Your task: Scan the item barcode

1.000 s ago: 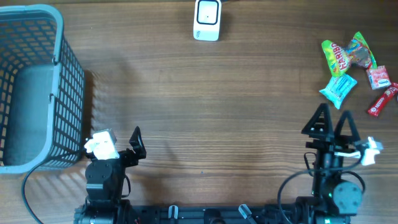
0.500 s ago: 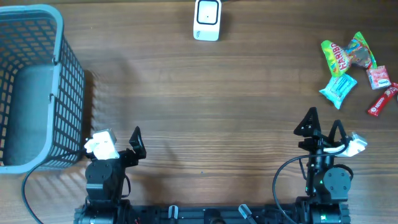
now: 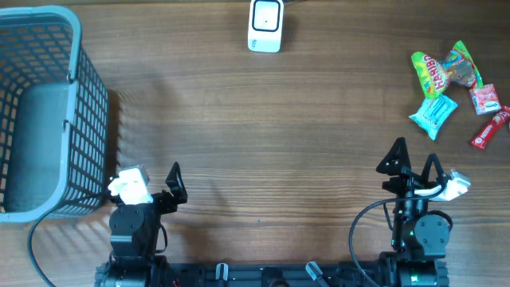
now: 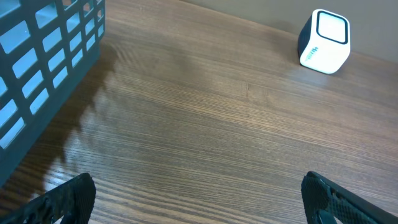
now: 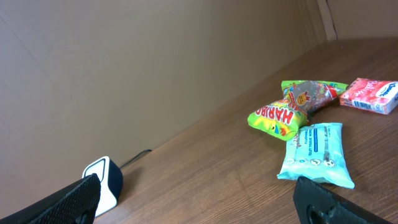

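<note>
A white barcode scanner (image 3: 265, 25) stands at the table's far edge, also seen as a white cube (image 4: 324, 42) in the left wrist view and at the left (image 5: 104, 182) in the right wrist view. The items lie at the far right: a green Haribo bag (image 3: 431, 72), a light blue packet (image 3: 434, 113), a pink box (image 3: 486, 100) and a red bar (image 3: 490, 129). My right gripper (image 3: 414, 162) stands open near the front edge, short of the blue packet (image 5: 316, 154), with nothing between its fingers. At the front left, my left gripper (image 3: 151, 182) is open and empty.
A blue-grey mesh basket (image 3: 88, 104) fills the left side, its wall (image 4: 43, 68) close to my left gripper. A colourful candy bag (image 3: 462, 65) lies against the Haribo bag. The scanner's cable runs off the far edge.
The right arm has swung a little to the left and turned, then held still for the last half second. The left arm has not moved.
</note>
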Controlling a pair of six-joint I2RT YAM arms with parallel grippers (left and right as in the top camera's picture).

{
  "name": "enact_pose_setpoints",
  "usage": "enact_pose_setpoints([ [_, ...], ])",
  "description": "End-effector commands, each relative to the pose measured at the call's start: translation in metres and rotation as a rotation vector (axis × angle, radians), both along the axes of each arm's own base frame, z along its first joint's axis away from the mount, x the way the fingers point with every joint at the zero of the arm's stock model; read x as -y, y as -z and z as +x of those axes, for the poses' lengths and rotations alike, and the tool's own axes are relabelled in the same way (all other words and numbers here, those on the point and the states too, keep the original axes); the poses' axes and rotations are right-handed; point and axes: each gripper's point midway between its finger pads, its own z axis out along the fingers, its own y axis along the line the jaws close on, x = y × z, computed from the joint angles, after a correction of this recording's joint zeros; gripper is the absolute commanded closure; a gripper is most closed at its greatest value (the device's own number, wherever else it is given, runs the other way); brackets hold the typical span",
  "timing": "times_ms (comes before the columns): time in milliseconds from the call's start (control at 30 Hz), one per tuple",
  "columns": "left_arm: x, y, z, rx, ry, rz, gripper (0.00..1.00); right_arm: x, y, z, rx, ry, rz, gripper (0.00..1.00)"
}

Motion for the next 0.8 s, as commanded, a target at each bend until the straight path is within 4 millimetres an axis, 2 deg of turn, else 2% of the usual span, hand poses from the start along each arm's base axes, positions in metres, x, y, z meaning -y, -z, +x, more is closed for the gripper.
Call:
enact_pose_setpoints([
  [0,-0.003,0.000,0.000,0.001,-0.019,0.000,0.00,0.000,-0.003,-0.001,0.012,0.004,-0.017,0.00],
  [367,-0.006,0.000,0.000,0.001,-0.029,0.018,0.00,0.000,-0.003,-0.001,0.012,0.004,-0.017,0.00],
  [433,-0.009,-0.006,0.002,0.028,-0.048,0.022,0.00,0.000,-0.003,-0.001,0.011,0.004,-0.017,0.00],
  [567,-0.009,-0.044,0.013,0.189,-0.048,0.013,0.00,0.000,-0.003,-0.001,0.012,0.004,-0.017,0.01],
  [767,-0.008,-0.041,0.019,0.243,-0.048,0.009,0.00,0.000,-0.003,-0.001,0.012,0.004,-0.017,0.00],
])
